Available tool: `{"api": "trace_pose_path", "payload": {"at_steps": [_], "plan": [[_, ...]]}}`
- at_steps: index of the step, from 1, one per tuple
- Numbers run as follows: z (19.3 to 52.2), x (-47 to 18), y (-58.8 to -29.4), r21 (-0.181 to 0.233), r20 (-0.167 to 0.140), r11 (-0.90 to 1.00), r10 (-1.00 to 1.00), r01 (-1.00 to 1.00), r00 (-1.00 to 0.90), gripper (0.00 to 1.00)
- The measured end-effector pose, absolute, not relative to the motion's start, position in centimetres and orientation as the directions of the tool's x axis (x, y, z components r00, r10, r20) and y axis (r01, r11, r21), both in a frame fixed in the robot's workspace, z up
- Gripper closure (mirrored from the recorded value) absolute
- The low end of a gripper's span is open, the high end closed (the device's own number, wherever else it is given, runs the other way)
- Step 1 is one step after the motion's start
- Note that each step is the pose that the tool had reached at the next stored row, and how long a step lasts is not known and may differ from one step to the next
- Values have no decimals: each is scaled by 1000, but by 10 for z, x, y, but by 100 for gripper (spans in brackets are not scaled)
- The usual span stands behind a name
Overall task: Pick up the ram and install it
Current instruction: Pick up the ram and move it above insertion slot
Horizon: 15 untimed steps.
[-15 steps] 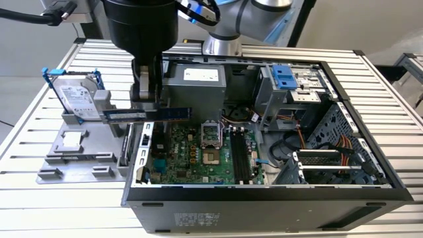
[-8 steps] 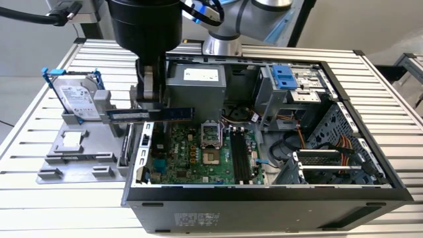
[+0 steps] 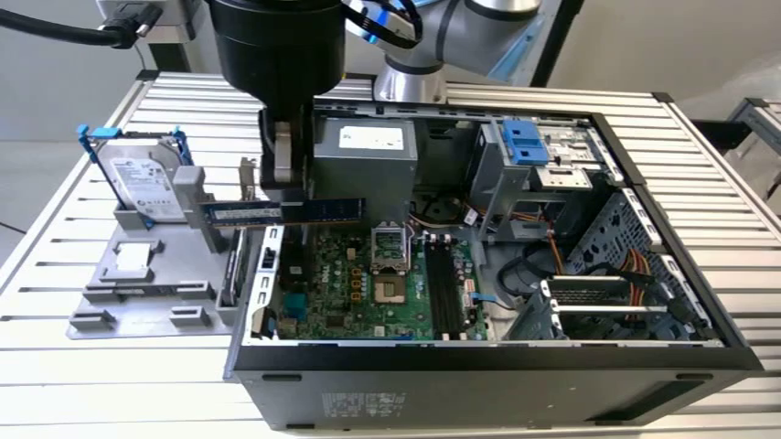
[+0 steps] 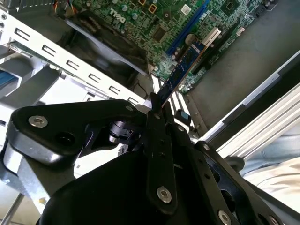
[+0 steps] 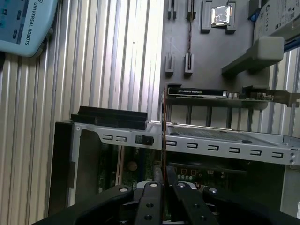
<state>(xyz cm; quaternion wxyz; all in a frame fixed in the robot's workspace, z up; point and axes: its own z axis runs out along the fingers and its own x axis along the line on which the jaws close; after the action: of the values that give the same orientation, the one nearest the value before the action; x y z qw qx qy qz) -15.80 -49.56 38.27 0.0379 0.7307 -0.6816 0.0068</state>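
Observation:
The ram (image 3: 283,211) is a long thin blue-green stick with black chips. It hangs level above the left wall of the open computer case (image 3: 488,366), one end over the motherboard (image 3: 366,283). My gripper (image 3: 283,187) comes down from above and is shut on the stick near its middle. In the second wrist view the ram (image 4: 183,69) runs out edge-on from the gripper (image 4: 154,107) toward the board. In the first wrist view the ram (image 5: 164,136) is a thin upright line leaving the gripper (image 5: 164,180) across the case wall.
A grey fixture plate (image 3: 134,274) at the exterior view's left holds a silver hard drive in a blue bracket (image 3: 141,178). A card with a metal bracket (image 5: 220,93) stands on it. Black memory slots (image 3: 442,288) lie mid-board. A power supply (image 3: 362,151) and drive cage (image 3: 537,155) fill the case's back.

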Motion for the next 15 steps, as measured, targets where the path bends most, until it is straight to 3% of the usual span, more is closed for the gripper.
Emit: {"api": "trace_pose_path", "payload": {"at_steps": [15], "plan": [[383,-147,-496,46,62,-68,-996,-997,71,100]]}}
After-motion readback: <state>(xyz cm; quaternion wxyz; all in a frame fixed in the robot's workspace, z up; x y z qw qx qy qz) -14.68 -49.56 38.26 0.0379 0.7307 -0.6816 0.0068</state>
